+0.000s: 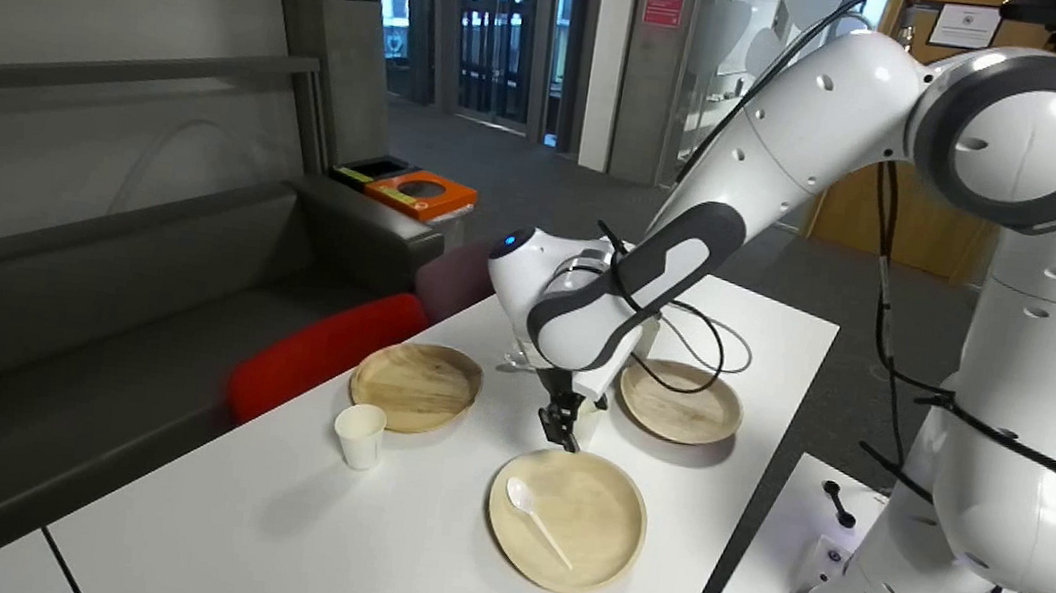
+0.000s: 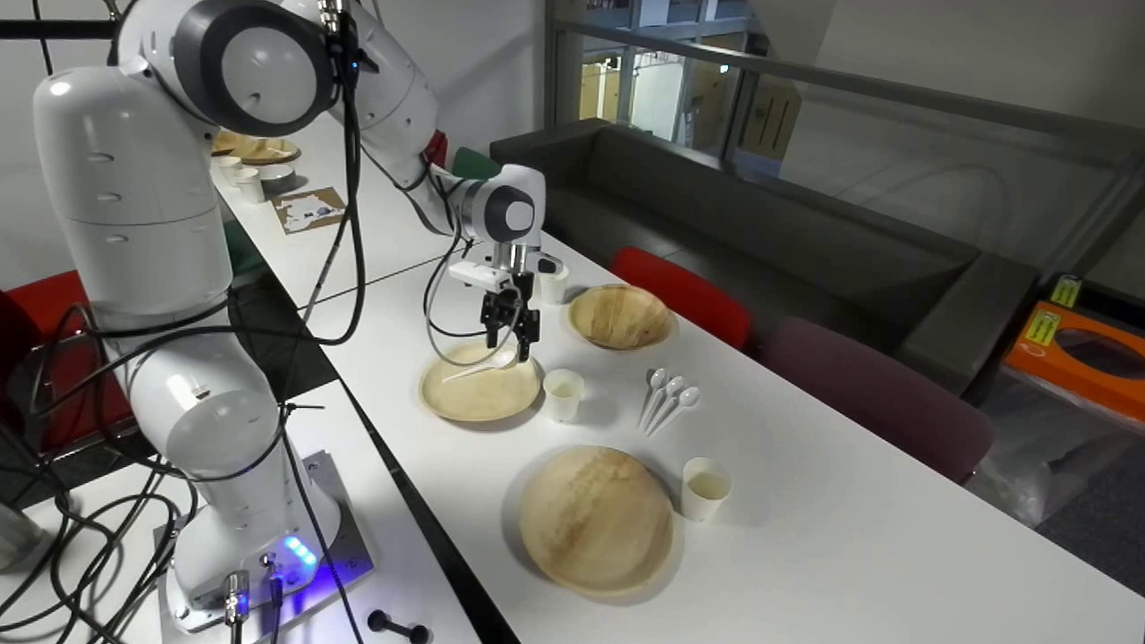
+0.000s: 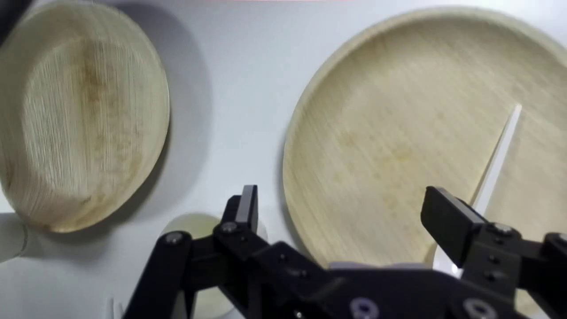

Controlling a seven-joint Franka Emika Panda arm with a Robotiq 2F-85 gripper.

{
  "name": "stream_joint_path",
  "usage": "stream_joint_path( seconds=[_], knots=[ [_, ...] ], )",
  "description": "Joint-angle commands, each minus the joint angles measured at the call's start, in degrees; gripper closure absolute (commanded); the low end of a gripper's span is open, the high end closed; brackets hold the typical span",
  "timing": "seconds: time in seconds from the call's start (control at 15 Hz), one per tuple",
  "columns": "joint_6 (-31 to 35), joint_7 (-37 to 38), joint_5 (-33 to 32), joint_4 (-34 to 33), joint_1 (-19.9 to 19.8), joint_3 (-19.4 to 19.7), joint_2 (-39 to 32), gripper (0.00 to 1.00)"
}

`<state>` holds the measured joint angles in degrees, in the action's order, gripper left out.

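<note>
My gripper [image 3: 341, 195] is open and holds nothing; it hangs over the edge of a round tan plate [image 3: 376, 133] in the wrist view. A white spoon [image 3: 496, 159] lies on this plate, its bowl partly hidden behind one finger. The gripper also shows in both exterior views [image 1: 562, 427] [image 2: 514, 340], above the plate's rim. A pale paper cup [image 2: 564, 398] stands upright on the table beside the plate; in the wrist view the other finger partly covers it [image 3: 195, 223]. Whether any finger touches the plate or spoon, I cannot tell.
A second plate [image 2: 595, 519] with a cup [image 2: 705, 487] beside it, several white spoons [image 2: 666, 407], and a wooden bowl [image 1: 416, 386] with another cup [image 1: 360, 437] stand on the white table [image 1: 186, 537]. A red chair [image 1: 320, 352] and dark sofa [image 1: 134, 309] flank it.
</note>
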<state>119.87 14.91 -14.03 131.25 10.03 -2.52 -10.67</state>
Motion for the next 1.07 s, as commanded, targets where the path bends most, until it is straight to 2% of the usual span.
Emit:
stream_joint_path(
  seconds=[0.0,0.13,0.47,0.6,1.0],
  knots=[
    [-0.2,0.1,-0.1,2.0,-0.7,-1.1,1.4,0.00],
    [-0.1,0.0,-0.1,4.4,-0.9,-1.4,3.5,0.00],
    [-0.1,-0.1,-0.1,4.8,-1.0,-1.4,4.3,0.00],
    [1.6,0.9,-2.0,5.3,-1.2,-0.9,3.3,0.00],
    [5.7,-0.2,-1.0,5.2,-0.5,-1.7,-1.2,0.00]
  ],
)
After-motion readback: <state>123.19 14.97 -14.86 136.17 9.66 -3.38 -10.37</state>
